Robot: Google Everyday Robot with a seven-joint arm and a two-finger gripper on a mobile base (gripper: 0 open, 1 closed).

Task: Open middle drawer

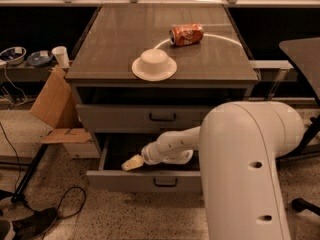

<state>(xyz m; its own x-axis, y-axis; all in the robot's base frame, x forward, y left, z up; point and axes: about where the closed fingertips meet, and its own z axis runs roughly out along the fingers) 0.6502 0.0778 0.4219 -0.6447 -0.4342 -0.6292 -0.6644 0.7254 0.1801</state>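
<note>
Note middle drawer [120,180] standing well out from the cabinet, forward of the shut top drawer [110,118] and below the counter [110,39]. Locate gripper [131,162] over the open cavity, just behind the front panel and left of the black handle [165,182]; cannot tell whether spread or pressed together. Judge that placing as suited to hauling the panel outward from behind. Record long axis left-right, front facing the camera, travel toward it. Judge task nearly done.
</note>
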